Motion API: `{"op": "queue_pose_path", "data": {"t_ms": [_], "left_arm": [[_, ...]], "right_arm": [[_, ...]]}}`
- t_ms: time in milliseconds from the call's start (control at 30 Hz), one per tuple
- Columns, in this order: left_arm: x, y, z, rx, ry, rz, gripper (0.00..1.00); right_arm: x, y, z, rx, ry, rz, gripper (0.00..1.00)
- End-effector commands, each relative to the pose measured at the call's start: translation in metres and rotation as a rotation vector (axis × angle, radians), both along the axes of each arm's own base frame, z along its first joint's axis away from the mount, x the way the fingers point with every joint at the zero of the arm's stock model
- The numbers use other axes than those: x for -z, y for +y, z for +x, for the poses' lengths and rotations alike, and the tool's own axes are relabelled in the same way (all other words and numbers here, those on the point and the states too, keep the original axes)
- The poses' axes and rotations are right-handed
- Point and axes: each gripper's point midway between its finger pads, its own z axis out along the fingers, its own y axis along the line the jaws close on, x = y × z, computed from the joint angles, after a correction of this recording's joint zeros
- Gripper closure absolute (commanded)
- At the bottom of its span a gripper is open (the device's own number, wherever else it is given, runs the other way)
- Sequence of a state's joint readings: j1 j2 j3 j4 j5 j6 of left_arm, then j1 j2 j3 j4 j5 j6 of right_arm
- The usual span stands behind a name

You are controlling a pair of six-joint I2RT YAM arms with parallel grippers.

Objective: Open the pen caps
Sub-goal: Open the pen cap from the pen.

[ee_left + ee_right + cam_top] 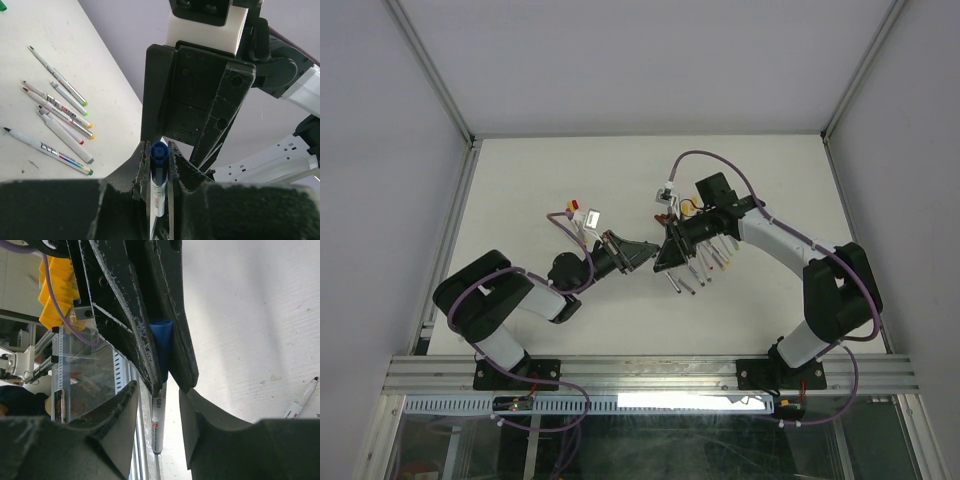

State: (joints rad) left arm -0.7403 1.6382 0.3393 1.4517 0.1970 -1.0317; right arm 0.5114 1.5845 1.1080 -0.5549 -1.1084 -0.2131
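the blue cap (161, 340) sits pinched between the left gripper (158, 167) fingers, which press on its 2 sides over the table (250, 315). the white barrel (157, 425) runs out between the right gripper (159, 390) fingers, which stand apart, a gap on each side. loose pens (60, 115) lie well away.

1 blue bullet-shaped cap (161, 340), clamped between black fingers (180, 340), sits on a white pen barrel (157, 425).
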Motion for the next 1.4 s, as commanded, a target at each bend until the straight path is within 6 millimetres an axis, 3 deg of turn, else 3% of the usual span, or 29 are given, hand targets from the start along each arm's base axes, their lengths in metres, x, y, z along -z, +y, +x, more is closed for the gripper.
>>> {"op": "queue_pose_path", "data": {"t_ms": [0, 433, 700, 1000, 1267, 1367], "left_arm": [[-0.077, 0.011, -0.009, -0.022, -0.255, -0.206, 1.0], [-0.091, 0.035, 0.003, -0.151, -0.28, -0.234, 1.0], [-0.096, 0.046, 0.005, -0.188, -0.294, -0.239, 1.0], [-0.115, 0.084, 0.02, -0.297, -0.339, -0.261, 1.0], [-0.143, 0.135, 0.061, -0.491, -0.375, -0.273, 1.0], [-0.145, 0.141, 0.066, -0.5, -0.377, -0.251, 1.0]], "right_arm": [[-0.025, 0.01, 0.007, -0.001, -0.06, 0.078, 0.6], [-0.021, 0.015, 0.003, -0.014, -0.058, 0.063, 0.68], [-0.023, 0.016, 0.004, -0.006, -0.055, 0.06, 1.0], [-0.021, 0.015, -0.003, -0.044, -0.006, 0.056, 1.0], [-0.005, 0.025, -0.013, -0.08, 0.013, 0.009, 1.0], [0.01, 0.023, -0.004, -0.029, -0.028, -0.067, 1.0]]}}
